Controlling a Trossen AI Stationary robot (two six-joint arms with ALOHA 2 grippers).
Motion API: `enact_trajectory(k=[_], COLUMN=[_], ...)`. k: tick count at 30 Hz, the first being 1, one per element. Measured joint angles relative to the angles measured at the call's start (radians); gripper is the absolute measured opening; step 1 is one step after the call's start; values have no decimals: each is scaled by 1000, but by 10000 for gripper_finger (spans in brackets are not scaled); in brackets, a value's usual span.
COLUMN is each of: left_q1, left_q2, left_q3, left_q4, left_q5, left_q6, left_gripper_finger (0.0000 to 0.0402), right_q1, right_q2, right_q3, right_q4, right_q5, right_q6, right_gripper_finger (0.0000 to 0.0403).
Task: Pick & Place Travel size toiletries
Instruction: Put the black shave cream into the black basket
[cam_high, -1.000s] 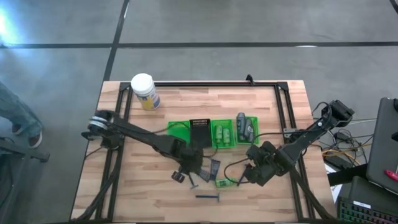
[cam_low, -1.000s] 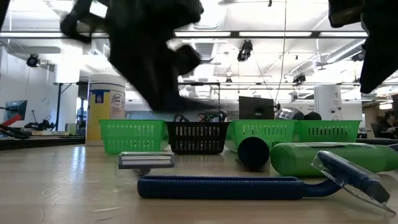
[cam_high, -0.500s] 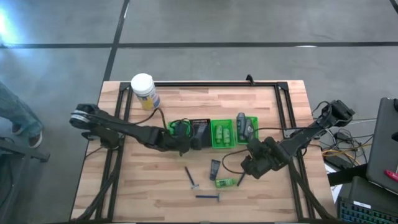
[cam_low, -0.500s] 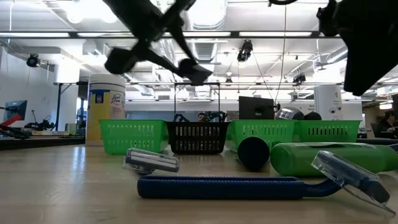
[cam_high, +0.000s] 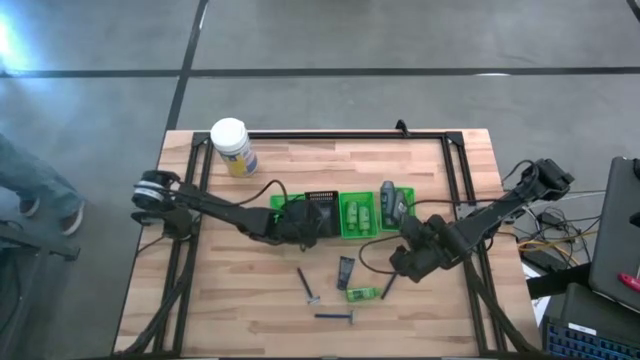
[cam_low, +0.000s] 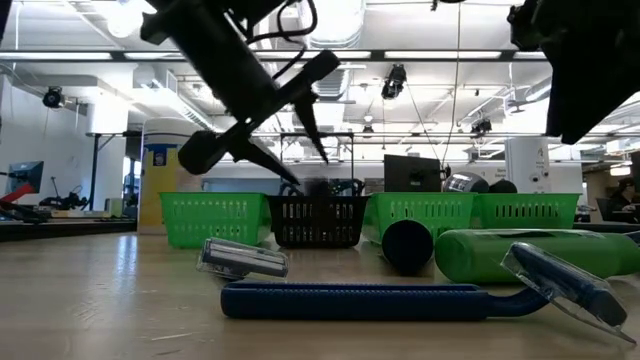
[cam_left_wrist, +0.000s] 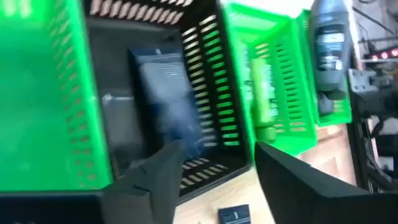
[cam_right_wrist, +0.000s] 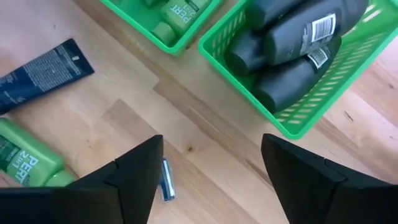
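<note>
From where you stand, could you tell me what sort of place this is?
Most likely a robotics lab in an open industrial hall: a wooden worktable in a black metal frame, exposed ceiling ducts and strip lights, and computer monitors on benches behind.

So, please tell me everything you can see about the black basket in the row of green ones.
The black basket is a small rectangular bin that looks like plastic, with slotted walls and an open top. It stands upright on the wooden table, second in the row, its sides close against the green baskets on both sides. The left wrist view shows blurred, flat, dark blue packets lying inside it. The left gripper hovers over it, jaws apart.
</note>
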Motion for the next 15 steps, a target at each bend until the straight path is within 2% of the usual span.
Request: enact_trajectory(k=[4, 7, 8, 10, 12, 13, 15], left_q1=[8, 11, 11, -5, -44, -63, -91], left_q2=[-6, -32, -45, -67, -85, -88, -82], left_q3=[20, 26, 28, 36, 47, 53, 69], left_q4=[-10, -20, -16, 2, 9, -5, -64], left_q5=[-6, 19, 48, 134, 289, 351, 399], left_q6=[74, 185, 267, 535, 803, 858, 789], left_gripper_finger=[238, 252, 253, 253, 250, 250, 249], right_q1=[0, -1, -7, -21, -45, -60, -97], right_q2=[-7, -12, -13, -10, 3, 12, 29], right_q3=[0, -1, -1, -1, -1, -1, 0], right_q4=[5, 38, 66, 145, 233, 260, 256], right_q5=[-6, -58, -90, -167, -243, -268, -300], right_q6=[-57, -142, -188, -305, -423, -450, -455], right_gripper_finger=[280, 286, 287, 288, 284, 281, 275])
